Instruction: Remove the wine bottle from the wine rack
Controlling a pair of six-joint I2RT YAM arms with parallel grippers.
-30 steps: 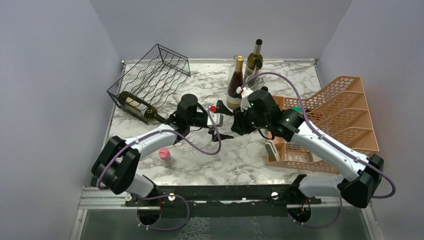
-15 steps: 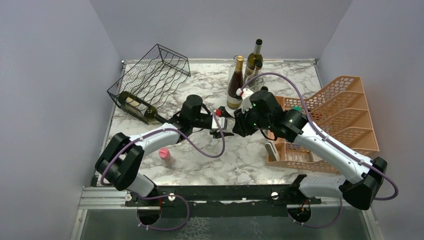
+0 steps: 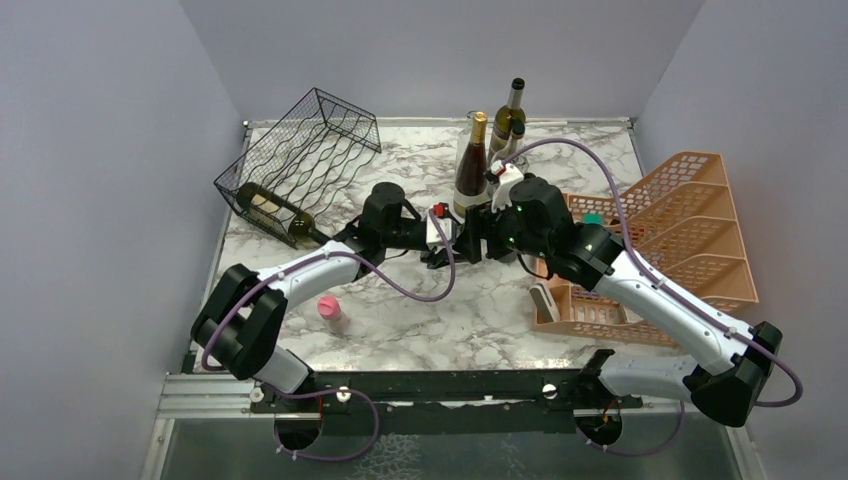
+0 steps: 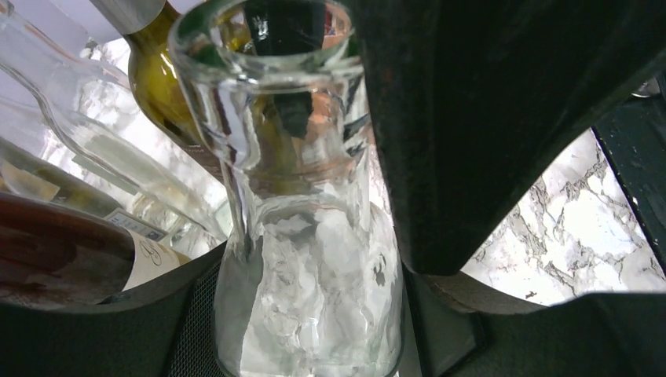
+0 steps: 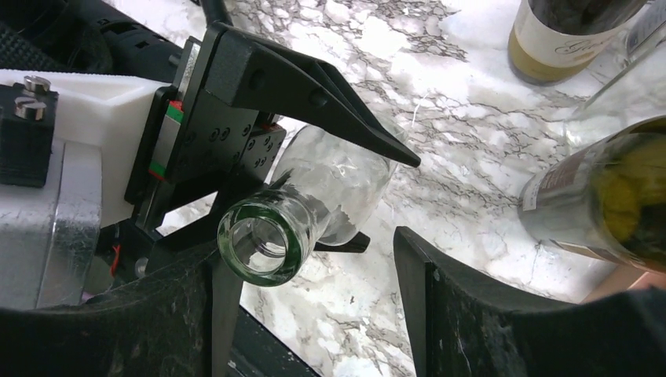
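L claw (image 3: 450, 243) is gripping the clear wine bottle (image 5: 334, 177) by its body, off to the right of the wine rack (image 3: 310, 150), above the table (image 3: 480, 310). R claw (image 5: 306, 247) is sitting open round the mouth. Risk: L releasing before R is clamping, slick glass dropping. Whether R is touching glass: can't tell.

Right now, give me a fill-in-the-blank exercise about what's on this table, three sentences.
1. The hand gripping the clear bottle is the robot's ___ one.
2. The other hand, placed around that bottle's neck, is ___ (open or shut).
3. A wine bottle lies on its side inside the black wire ___.
Missing words: left; open; rack.
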